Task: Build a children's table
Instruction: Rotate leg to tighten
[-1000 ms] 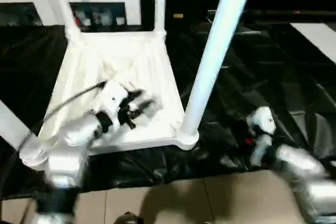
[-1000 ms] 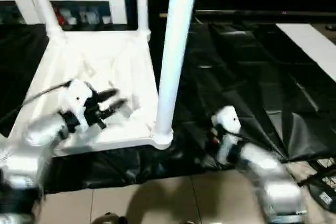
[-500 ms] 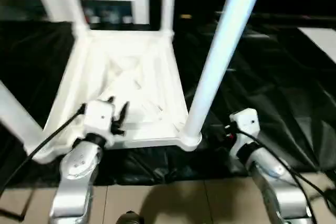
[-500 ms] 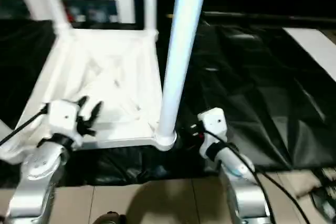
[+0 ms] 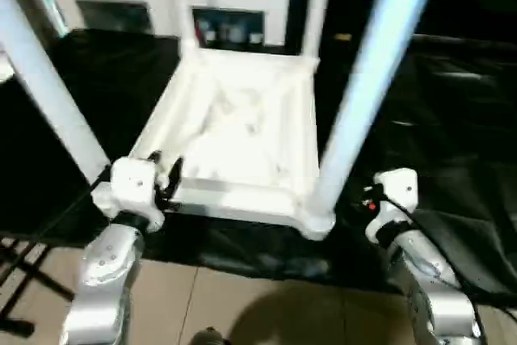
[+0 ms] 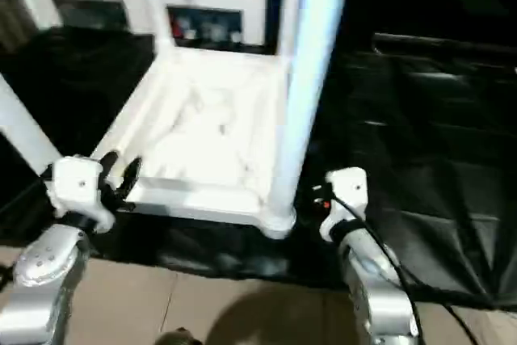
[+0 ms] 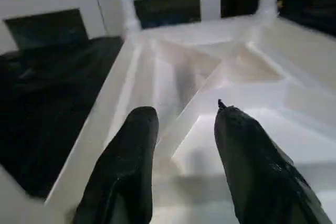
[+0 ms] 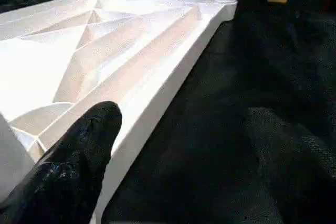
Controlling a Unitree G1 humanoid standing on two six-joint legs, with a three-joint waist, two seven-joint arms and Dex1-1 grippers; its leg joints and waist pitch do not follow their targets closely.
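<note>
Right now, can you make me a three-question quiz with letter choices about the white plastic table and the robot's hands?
1. Where does the white plastic table lie?
A. on a black sheet
B. on a shelf
C. on a red rug

2. How many white tubular legs stand up from it?
A. one
B. two
C. four

3. How are the left gripper's black fingers?
A. shut on a leg
B. apart, holding nothing
C. shut on a cup

Key: 1 A, black sheeting surrounds the upturned top. 2 C, a leg rises at each corner. 3 B, a gap shows between them.

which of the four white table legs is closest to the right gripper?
The near-right white tubular leg, standing in the upturned white plastic table top's corner socket beside the right gripper. The other three stand at the left and far corners.
</note>
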